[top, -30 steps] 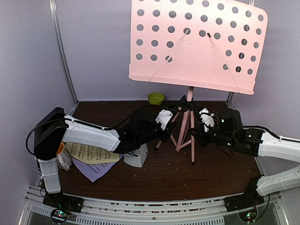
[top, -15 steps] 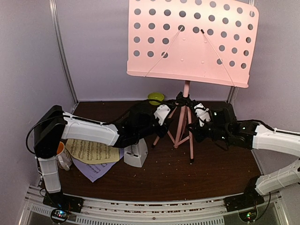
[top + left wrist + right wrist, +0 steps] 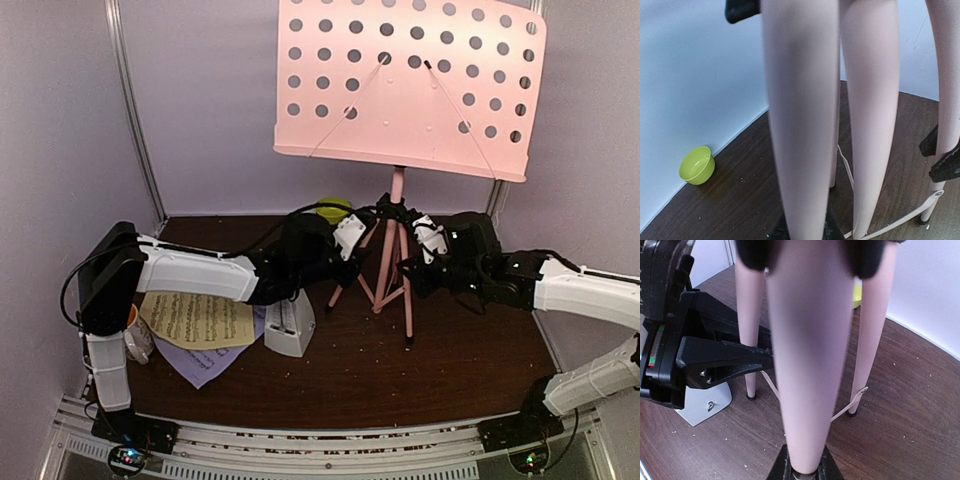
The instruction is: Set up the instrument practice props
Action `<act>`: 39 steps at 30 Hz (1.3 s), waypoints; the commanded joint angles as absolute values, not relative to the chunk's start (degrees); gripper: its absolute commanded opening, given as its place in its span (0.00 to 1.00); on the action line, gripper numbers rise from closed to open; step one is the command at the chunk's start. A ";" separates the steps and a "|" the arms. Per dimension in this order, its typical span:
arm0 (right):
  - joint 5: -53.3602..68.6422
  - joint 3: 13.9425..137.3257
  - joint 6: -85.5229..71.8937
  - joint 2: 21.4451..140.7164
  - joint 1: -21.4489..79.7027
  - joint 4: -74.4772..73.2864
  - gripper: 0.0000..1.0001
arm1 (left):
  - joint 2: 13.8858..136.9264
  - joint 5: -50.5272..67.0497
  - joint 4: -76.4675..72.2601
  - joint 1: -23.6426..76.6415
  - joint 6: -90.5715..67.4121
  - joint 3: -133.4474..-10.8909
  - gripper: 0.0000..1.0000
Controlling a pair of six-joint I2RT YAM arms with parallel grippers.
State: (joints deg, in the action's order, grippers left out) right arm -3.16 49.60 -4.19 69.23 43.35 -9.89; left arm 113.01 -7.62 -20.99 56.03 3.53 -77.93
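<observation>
The pink music stand stands upright at the back middle, its perforated desk (image 3: 410,90) high against the wall. My left gripper (image 3: 362,240) is shut on one pink tripod leg (image 3: 805,125), seen close in the left wrist view (image 3: 802,232). My right gripper (image 3: 418,245) is shut on another leg (image 3: 810,340), seen in the right wrist view (image 3: 805,471). The yellow sheet (image 3: 195,320) lies on the lavender sheet (image 3: 205,362) at the left. The pale-grey metronome (image 3: 290,325) stands beside them, under my left arm, and also shows in the right wrist view (image 3: 705,402).
A white mug with orange inside (image 3: 135,330) sits at the far left by the left arm's base. A lime-green bowl (image 3: 696,165) sits against the back wall, partly hidden behind my left arm in the top view. Crumbs dot the brown table (image 3: 350,385).
The stand has shifted slightly left and toward the back wall and now stands straighter. Both grippers moved back with it, still shut on its legs.
</observation>
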 commanded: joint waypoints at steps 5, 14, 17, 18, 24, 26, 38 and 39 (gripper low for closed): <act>-6.27 50.65 -2.84 67.69 41.85 -8.13 0.00 | 110.21 -11.94 -16.44 51.02 3.80 -75.68 0.35; -4.49 48.34 -5.23 68.14 43.14 -3.87 0.01 | 112.38 -17.18 -18.51 53.90 2.37 -79.44 0.56; -4.45 46.92 -6.08 67.13 43.34 -1.11 0.14 | 112.67 -17.76 -19.30 54.47 2.30 -79.51 0.56; -4.40 46.04 -6.37 66.65 43.41 0.43 0.20 | 112.68 -17.72 -19.66 54.56 2.28 -79.32 0.55; -6.01 41.05 -7.87 67.39 43.43 12.64 0.37 | 112.68 -16.53 -20.92 55.00 2.59 -79.31 0.51; -5.85 40.50 -7.91 68.61 43.43 15.39 0.39 | 112.81 -16.22 -20.96 55.18 2.86 -79.64 0.50; -7.19 42.89 -7.13 70.31 43.42 14.12 0.04 | 112.04 -17.53 -20.05 55.72 6.76 -79.91 0.19; -7.88 42.74 -6.92 69.47 43.42 12.74 0.00 | 111.70 -17.87 -20.04 55.65 7.76 -79.44 0.15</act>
